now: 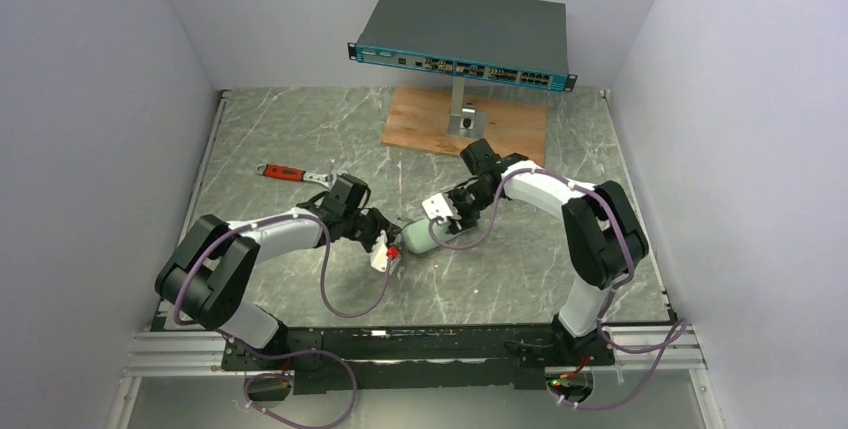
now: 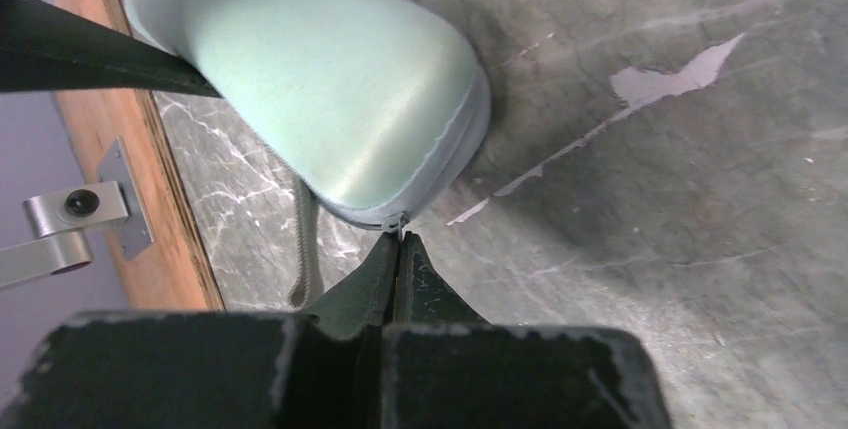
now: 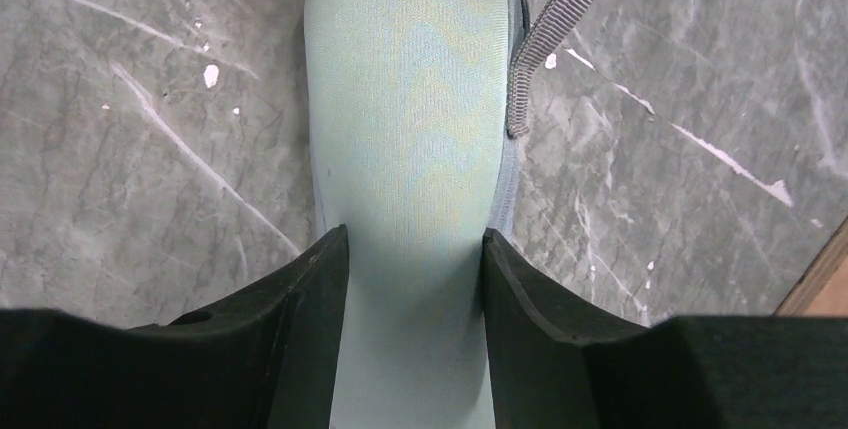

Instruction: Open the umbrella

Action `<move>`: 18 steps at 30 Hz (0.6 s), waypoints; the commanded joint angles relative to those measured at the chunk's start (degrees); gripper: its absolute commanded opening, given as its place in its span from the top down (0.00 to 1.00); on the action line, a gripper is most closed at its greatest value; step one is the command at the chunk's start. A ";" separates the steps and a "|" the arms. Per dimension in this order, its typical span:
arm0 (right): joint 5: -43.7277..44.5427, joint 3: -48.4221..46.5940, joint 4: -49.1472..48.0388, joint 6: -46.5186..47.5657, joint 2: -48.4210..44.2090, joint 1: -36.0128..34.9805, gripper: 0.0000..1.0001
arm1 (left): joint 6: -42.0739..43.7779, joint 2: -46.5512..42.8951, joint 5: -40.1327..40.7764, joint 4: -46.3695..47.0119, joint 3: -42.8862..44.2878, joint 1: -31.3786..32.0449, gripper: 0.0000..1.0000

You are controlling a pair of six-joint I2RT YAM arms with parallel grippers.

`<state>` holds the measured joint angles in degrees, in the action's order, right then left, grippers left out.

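Marbled counter (image 1: 300,139) is bearing the mint-green case (image 3: 410,129); right fingers (image 3: 300,319) are clamping it, left fingers (image 2: 425,289) are pinching shut at its zipper (image 2: 402,219): best pulling steadily along the seam.

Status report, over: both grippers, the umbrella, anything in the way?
Left gripper shut, tips at the zipper seam of the mint-green case. Right gripper clamped across the case. Umbrella not in view; case looks zipped.
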<state>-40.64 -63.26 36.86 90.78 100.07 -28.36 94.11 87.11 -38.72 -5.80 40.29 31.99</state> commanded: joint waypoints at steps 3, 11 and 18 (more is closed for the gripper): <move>12.63 -3.59 2.10 -15.66 8.23 2.18 1.00 | -3.97 -1.06 0.02 -4.57 -0.27 3.21 1.00; 15.46 -1.26 -2.30 -37.32 5.85 2.78 1.00 | -28.53 6.46 5.22 -2.73 11.30 5.18 1.00; 14.58 -0.93 -3.91 -54.96 4.02 6.02 1.00 | -42.31 8.27 0.22 -4.12 16.49 1.42 1.00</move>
<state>-35.22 -67.00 33.47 51.18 102.35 -25.43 63.37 95.98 -30.20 -9.28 54.37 34.17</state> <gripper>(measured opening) 0.486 0.011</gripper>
